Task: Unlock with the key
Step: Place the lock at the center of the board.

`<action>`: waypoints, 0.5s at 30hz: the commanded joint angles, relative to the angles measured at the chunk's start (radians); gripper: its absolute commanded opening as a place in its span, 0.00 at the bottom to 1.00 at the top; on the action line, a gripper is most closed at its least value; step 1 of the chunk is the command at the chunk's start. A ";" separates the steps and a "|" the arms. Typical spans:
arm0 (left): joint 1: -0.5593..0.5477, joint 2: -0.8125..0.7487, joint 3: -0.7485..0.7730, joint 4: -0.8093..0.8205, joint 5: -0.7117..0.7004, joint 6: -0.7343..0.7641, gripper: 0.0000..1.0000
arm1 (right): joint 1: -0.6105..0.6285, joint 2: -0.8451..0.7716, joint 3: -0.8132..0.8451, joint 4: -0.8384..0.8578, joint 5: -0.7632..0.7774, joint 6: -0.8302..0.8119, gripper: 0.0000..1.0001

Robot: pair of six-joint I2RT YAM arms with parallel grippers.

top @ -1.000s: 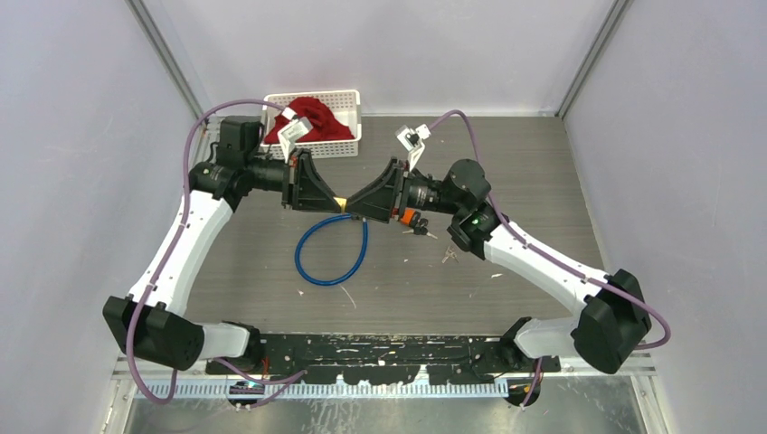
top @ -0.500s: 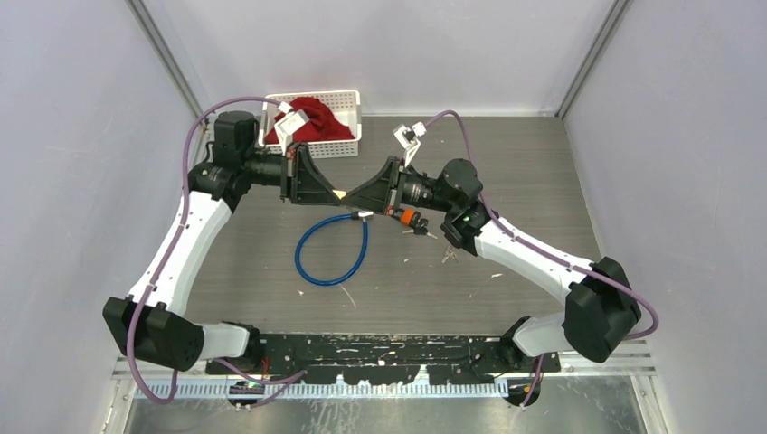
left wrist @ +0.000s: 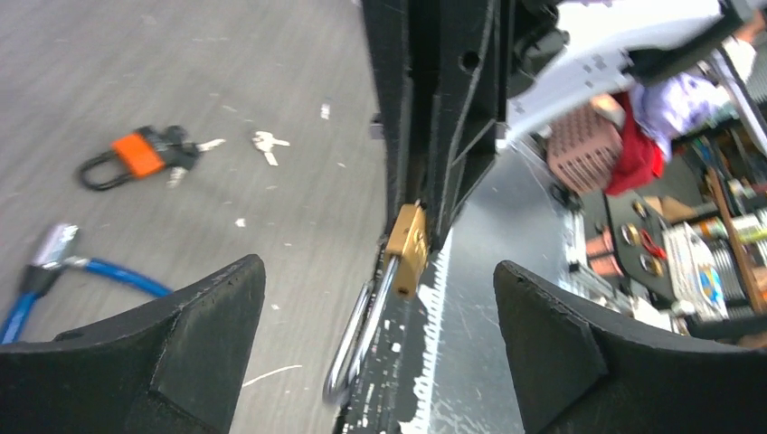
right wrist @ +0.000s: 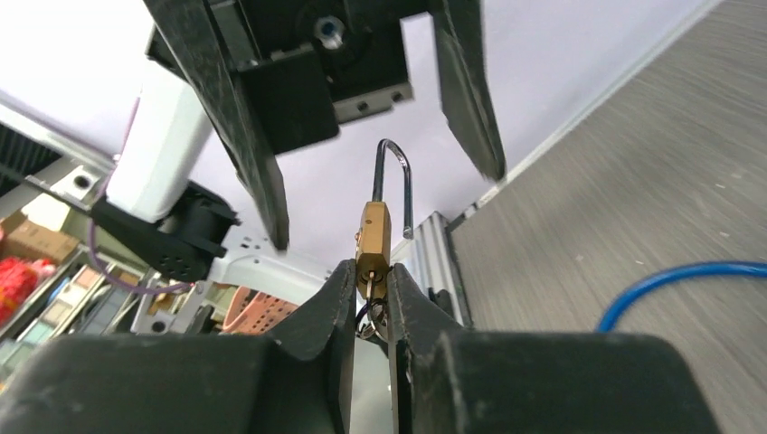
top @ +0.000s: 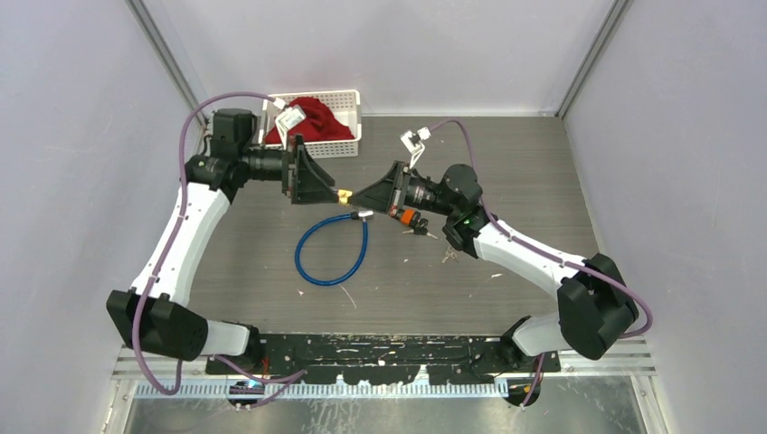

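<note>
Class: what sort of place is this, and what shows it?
Probably a robot test cell: two white-and-black arms bolted to a grey table, pale walls around it, a small brass padlock and blue cable loop.

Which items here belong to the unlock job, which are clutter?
Job: brass padlock with steel shackle, its small key, right tool gripping the padlock, open left tool.
Lying about: blue cable loop, orange padlock with keys, white basket holding red cloth.

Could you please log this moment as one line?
left fingers: open astride brass padlock | right fingers: shut on brass padlock | cable lock: on table
</note>
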 commanded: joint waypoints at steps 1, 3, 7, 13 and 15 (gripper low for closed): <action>0.083 0.063 0.096 -0.142 -0.103 0.106 0.97 | -0.058 -0.017 -0.034 -0.001 0.023 -0.026 0.01; 0.110 0.084 0.108 -0.152 -0.098 0.102 0.97 | -0.083 -0.011 -0.062 -0.026 0.023 -0.050 0.01; 0.123 0.093 0.129 -0.223 -0.236 0.197 0.98 | -0.146 0.005 -0.109 -0.097 0.035 -0.116 0.01; 0.122 0.059 0.043 -0.233 -0.478 0.385 0.99 | -0.219 0.047 -0.177 -0.217 0.080 -0.221 0.01; 0.123 0.052 0.001 -0.218 -0.487 0.418 0.99 | -0.221 0.063 -0.180 -0.298 0.127 -0.279 0.01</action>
